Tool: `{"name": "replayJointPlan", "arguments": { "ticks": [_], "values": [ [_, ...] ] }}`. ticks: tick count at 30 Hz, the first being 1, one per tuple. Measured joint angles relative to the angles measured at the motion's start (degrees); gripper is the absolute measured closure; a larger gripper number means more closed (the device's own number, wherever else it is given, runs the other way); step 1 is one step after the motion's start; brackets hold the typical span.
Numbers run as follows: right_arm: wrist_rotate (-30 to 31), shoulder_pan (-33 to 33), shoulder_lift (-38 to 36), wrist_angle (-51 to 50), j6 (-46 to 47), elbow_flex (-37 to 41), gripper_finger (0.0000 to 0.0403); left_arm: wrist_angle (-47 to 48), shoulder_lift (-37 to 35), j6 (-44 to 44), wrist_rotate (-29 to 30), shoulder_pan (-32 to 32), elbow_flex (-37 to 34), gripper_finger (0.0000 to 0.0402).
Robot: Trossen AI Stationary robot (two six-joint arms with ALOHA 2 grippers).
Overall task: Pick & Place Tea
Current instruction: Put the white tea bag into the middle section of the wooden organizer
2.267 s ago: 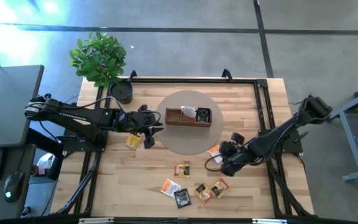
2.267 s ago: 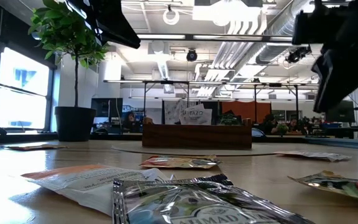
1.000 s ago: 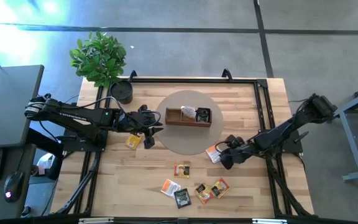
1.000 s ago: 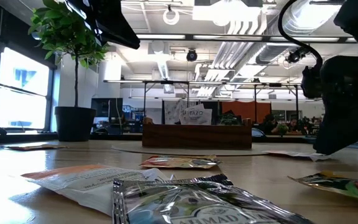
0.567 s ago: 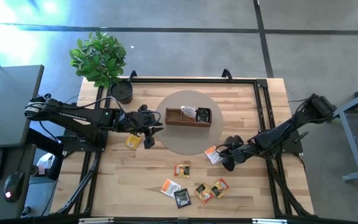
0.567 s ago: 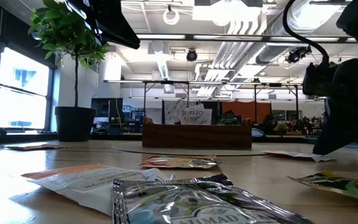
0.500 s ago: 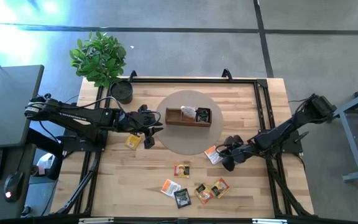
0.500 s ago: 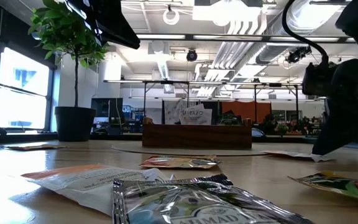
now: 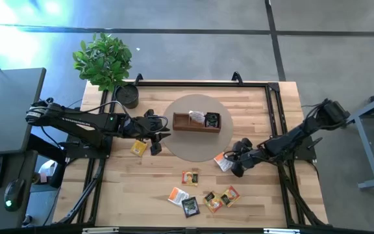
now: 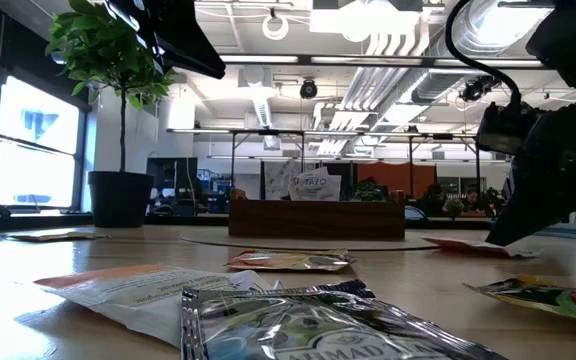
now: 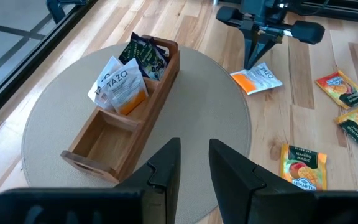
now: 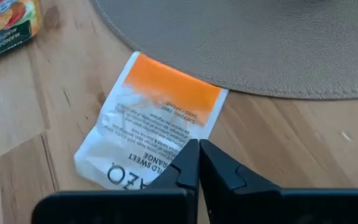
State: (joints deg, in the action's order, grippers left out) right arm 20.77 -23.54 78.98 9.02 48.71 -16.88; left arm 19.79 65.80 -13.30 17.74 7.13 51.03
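A white-and-orange tea packet lies on the wood by the rim of the round mat, and my right gripper is shut at its edge, right of the packet in the high view. The long wooden tray stands on the mat with a white-and-orange packet and a dark one upright in it. My left gripper hangs open above the mat's left side, nothing between its fingers. Several more packets lie flat near the table's front edge. My right gripper has its two fingertips closed together on the packet's long side edge, about midway along it. The fingers slant down at it from the table's right. The packet lies flat on the table, its orange end by the mat.
A yellow packet lies on the table under my left arm's hand. A potted plant and a black pot stand at the far left corner. Black frame rails run along the table's sides.
My right gripper has rolled about its own axis and shut its fingers at the white-and-orange packet's edge, coming down to it. The packet has shifted slightly.
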Motion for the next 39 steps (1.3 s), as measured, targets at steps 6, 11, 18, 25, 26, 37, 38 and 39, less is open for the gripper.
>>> {"name": "replayJointPlan", "arguments": {
  "ticks": [6, 11, 18, 25, 26, 37, 38, 39],
  "values": [
    [-1.72, 1.48, -0.28, -0.10, -6.37, -0.93, 0.0400, -0.02, 0.00, 0.00, 0.00, 0.01, 0.00, 0.0318],
    [-4.06, 1.85, -2.51, -8.82, -10.33, -6.48, 0.0401, -0.16, 0.00, 0.00, -0.01, 0.01, 0.00, 0.0318],
    [-6.96, 0.78, -2.84, -20.72, -18.19, -15.79, 0.0399, -0.39, 0.00, -0.02, 0.51, 0.00, 0.00, 0.0318],
    [-6.00, -2.29, -2.73, -15.65, -28.51, -17.11, 0.0373, -0.41, 0.21, 0.00, 0.82, -0.01, 0.00, 0.0318],
    [-5.62, -2.49, -2.71, -15.72, -27.92, -17.07, 0.0364, -0.66, 0.59, 0.00, 1.40, 0.00, 0.00, 0.0318],
    [-4.67, -7.23, 6.78, -13.92, -24.72, -17.12, 0.0272, -14.15, 4.28, -0.46, 8.36, 0.02, 0.05, 0.0318],
    [-4.66, -7.65, 7.91, -14.03, -24.72, -17.10, 0.0269, -14.60, 4.88, -0.48, 8.44, -0.03, 0.11, 0.0318],
    [-4.30, -7.97, 9.03, -14.01, -24.66, -17.09, 0.0267, -14.17, 5.54, -0.48, 8.37, -0.43, 0.08, 0.0318]
  ]
}}
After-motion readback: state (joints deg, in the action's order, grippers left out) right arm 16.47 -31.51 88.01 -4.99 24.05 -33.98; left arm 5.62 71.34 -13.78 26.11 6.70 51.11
